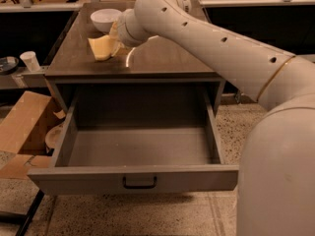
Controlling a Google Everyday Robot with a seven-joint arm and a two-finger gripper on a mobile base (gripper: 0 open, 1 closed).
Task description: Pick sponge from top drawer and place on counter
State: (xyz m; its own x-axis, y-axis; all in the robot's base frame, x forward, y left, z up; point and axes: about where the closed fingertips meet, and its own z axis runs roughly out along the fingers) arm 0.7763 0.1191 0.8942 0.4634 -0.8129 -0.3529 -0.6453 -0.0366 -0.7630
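Camera view: sponge being released onto the counter, placing step in hand.
In the upper left of the frame the gripper (114,37) is opening at the sponge (102,49), low over the counter (170,59) just below a white bowl (105,18). The top drawer (139,179) gapes open. Next, by my judgement: finish opening, back away.
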